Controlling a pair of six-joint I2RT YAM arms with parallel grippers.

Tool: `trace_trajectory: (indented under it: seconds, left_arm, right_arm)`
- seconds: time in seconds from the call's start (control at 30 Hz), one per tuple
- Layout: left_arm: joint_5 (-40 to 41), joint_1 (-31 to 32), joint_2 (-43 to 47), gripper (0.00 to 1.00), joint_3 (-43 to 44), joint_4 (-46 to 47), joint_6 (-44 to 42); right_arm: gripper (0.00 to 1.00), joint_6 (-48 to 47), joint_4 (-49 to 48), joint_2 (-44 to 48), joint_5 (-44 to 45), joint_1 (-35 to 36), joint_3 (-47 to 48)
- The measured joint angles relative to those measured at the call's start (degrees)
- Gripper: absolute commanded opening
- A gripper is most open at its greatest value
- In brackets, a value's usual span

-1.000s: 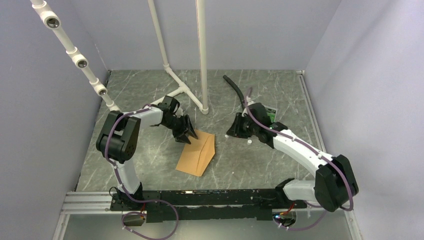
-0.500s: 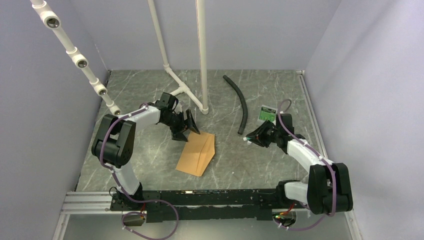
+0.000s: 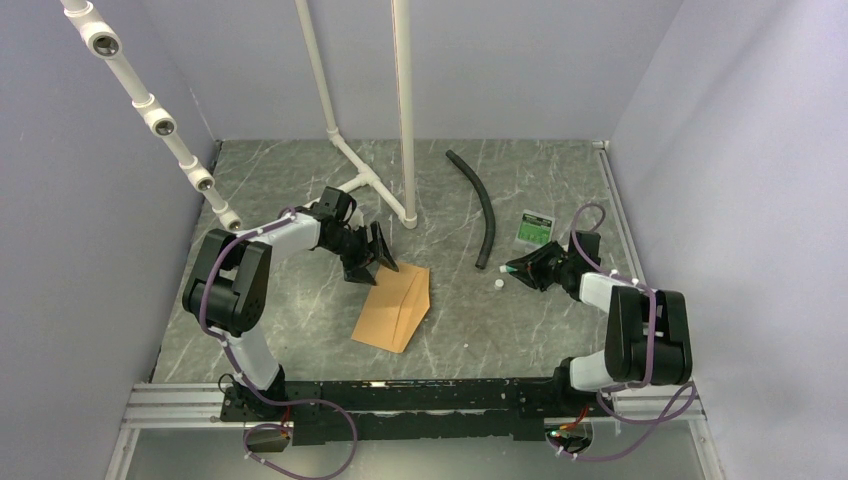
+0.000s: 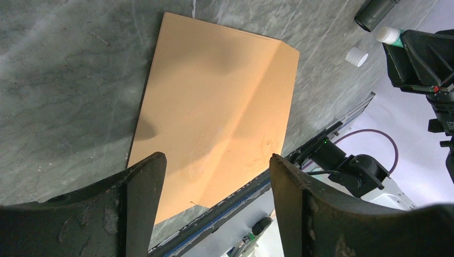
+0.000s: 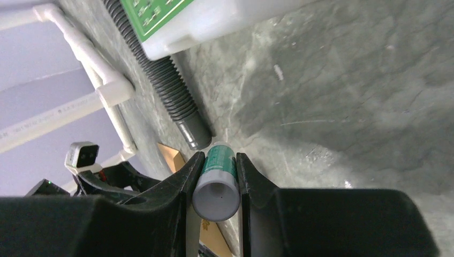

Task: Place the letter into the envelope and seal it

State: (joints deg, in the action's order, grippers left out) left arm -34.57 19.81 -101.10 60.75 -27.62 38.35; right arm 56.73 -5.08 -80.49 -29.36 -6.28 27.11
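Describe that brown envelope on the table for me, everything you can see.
The envelope is plain orange-brown paper, unmarked, lying flat on the grey marbled table, skewed to its edges. One straight crease runs its length, setting off a narrower panel that looks like the flap, lying open. No sheet pokes out. Soft shadows fall across it. The left tool hangs open over its far corner; apart from the table, nothing appears to touch it.
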Motion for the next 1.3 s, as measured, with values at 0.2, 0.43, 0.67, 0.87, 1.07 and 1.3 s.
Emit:
trace_trajectory:
  seconds: [0.2, 0.43, 0.67, 0.87, 1.07, 1.3]
  left_arm:
    - [0.0, 0.0, 0.0, 0.74, 0.0, -0.5, 0.0]
    - [0.9, 0.0, 0.0, 0.73, -0.6, -2.4, -0.3]
    - [1.9, 0.0, 2.4, 0.50, -0.7, -3.0, -0.2]
    - [0.6, 0.6, 4.3, 0.36, -3.4, 0.9, 0.4]
    - [2.6, 4.2, 4.0, 0.24, -4.6, 1.6, 1.3]
    - [11.1, 6.2, 4.0, 0.18, -8.7, 1.3, 3.9]
  right_arm:
    - [0.52, 1.1, -2.8, -2.1, -0.8, -1.7, -0.9]
    - [0.63, -0.3, 1.2, 3.4, 2.0, -2.2, -1.0]
    - [0.34, -4.5, 9.0, 15.5, 4.6, -2.2, -0.9]
    - [0.13, -9.7, 14.8, 22.0, 4.9, 1.0, -0.7]
    - [0.01, -10.7, 14.2, 23.5, 5.2, 14.3, -2.7]
    - [0.01, -9.4, 8.6, 12.5, 6.5, 25.7, -3.0]
